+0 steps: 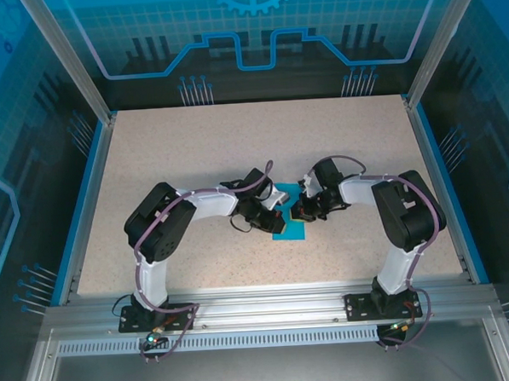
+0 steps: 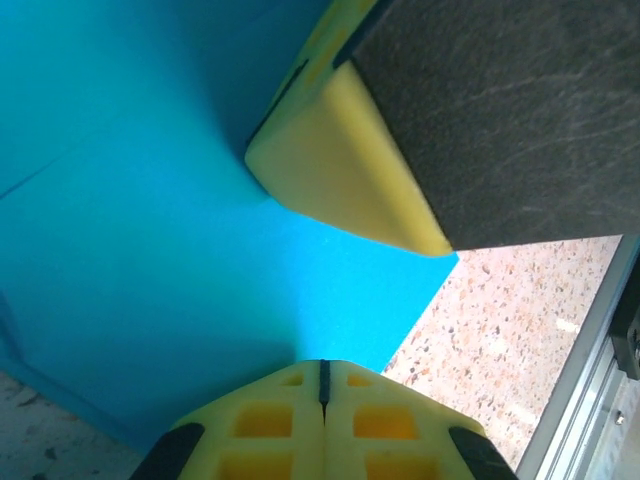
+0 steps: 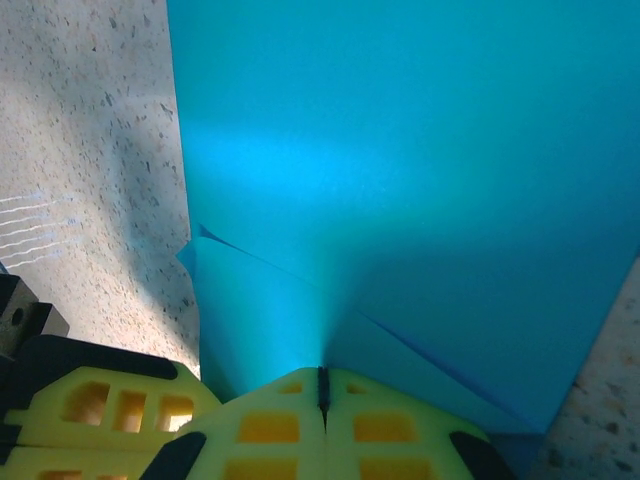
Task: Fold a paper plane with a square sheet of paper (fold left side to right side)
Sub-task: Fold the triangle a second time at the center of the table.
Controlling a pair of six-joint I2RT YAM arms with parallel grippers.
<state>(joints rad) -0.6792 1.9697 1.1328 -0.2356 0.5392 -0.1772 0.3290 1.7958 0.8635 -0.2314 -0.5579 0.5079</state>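
Observation:
The bright-blue sheet of paper (image 1: 288, 232) lies at the table's middle, partly folded, with both grippers over it. In the left wrist view the sheet of paper (image 2: 150, 250) is flat, and my left gripper (image 2: 322, 372) is shut with its tips down on it. The right gripper's yellow finger (image 2: 345, 170) rests on the paper just beyond. In the right wrist view the paper (image 3: 400, 150) shows folded layers whose edges run toward my right gripper (image 3: 322, 378), which is shut with its tips against the paper. The left gripper (image 1: 269, 217) and right gripper (image 1: 303, 210) nearly meet.
Speckled beige tabletop (image 1: 193, 151) surrounds the paper on all sides. A blue rim and metal frame posts (image 1: 90, 178) border the table. The aluminium rail (image 1: 260, 305) runs along the near edge by the arm bases.

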